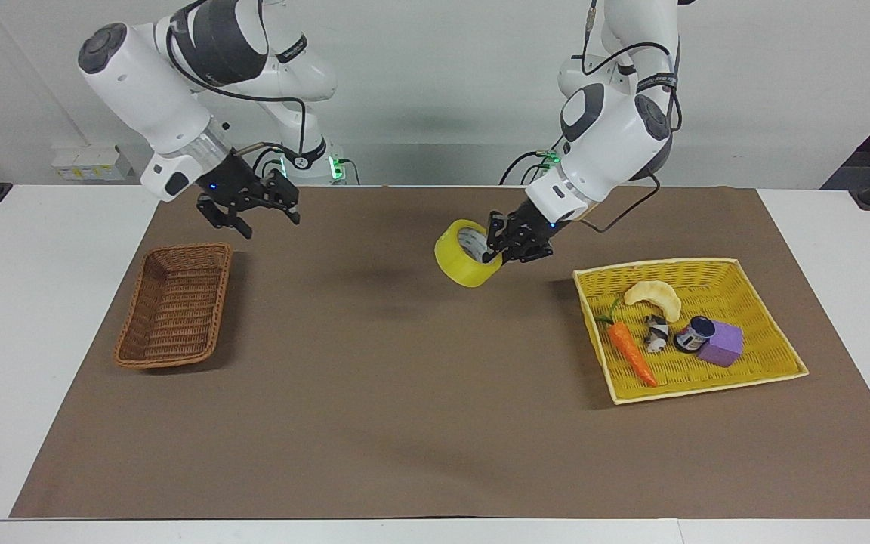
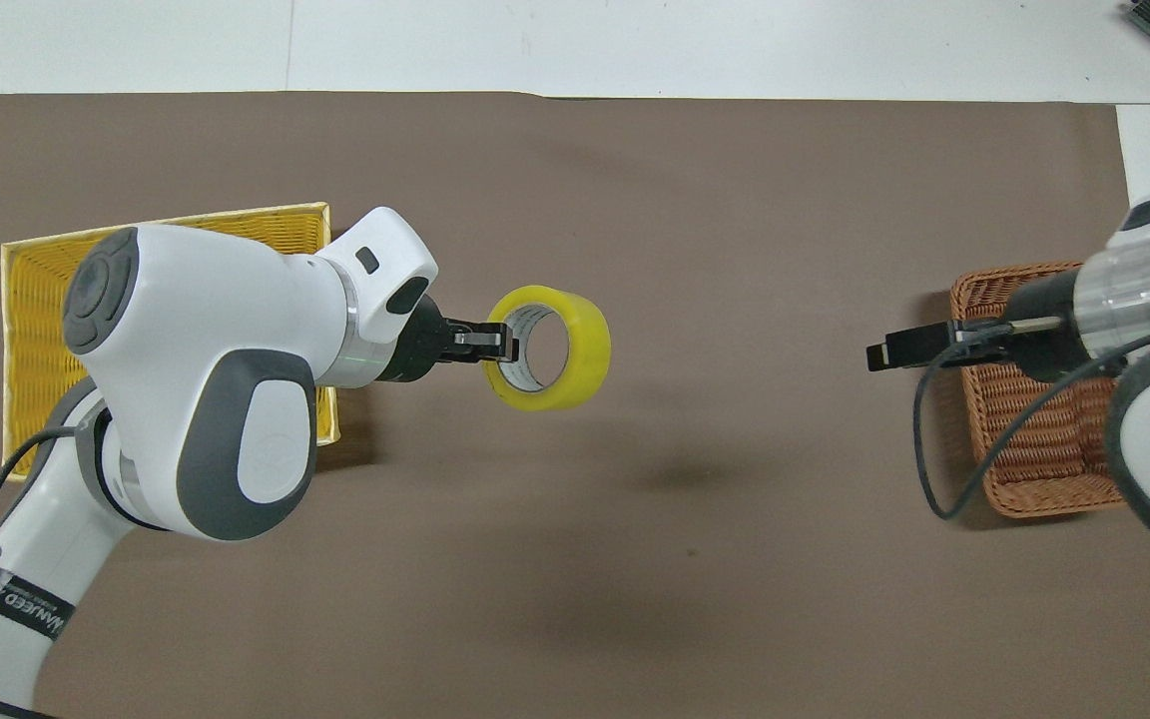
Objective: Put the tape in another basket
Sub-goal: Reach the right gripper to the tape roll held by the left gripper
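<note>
Facing view, working from the robots' edge of the worktop [image 1: 435, 453] outward: the right gripper [image 1: 248, 214] hangs with its fingers spread and nothing between them, over the brown mat beside the near end of the basket [image 1: 174, 306]. Toward the middle, the left gripper [image 1: 501, 245] is clenched on the wall of the tape [image 1: 467, 255], one finger inside the core and one outside, carrying the roll clear of the mat, tilted so that its hole shows. A little farther from the robots lies the basket at the right arm's end, with nothing in it, and at the left arm's end the yellow tray [image 1: 775, 349], which holds a carrot [image 1: 631, 352], a pale crescent-shaped piece [image 1: 654, 297], a purple block [image 1: 723, 343] and two small items I cannot identify.

The step in hand looks like a hand-over in mid-air: the roll is out of the tray and well apart from the basket. The next move probably calls for bringing both grippers together over the mat, the right one closing on a free part of the roll's wall before the left lets go.
</note>
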{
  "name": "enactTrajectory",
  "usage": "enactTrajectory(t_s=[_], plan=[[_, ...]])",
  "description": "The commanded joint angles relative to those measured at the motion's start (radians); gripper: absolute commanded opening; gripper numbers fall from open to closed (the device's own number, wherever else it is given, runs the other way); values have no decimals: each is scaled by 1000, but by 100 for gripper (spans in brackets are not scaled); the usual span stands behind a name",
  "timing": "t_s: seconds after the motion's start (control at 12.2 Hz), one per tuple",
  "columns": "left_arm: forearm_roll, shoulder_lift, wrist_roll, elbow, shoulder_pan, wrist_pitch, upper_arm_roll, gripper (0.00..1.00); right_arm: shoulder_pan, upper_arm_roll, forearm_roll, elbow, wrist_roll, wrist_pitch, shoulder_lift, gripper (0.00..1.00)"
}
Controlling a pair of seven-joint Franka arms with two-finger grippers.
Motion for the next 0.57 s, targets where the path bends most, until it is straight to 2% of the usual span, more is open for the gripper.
enactTrajectory(t_s=[0.0,0.25,0.49], plan=[[-22,-20,-12,-23,-37,16,14,0,89,4,107,-12,2,162,45,100],[-21,-15,-34,-23,-57,22,14,0,203,4,113,29,132,359,134,100],[-21,-15,-41,-23,-58,22,14,0,270,7,133,63,221,450,166,100]])
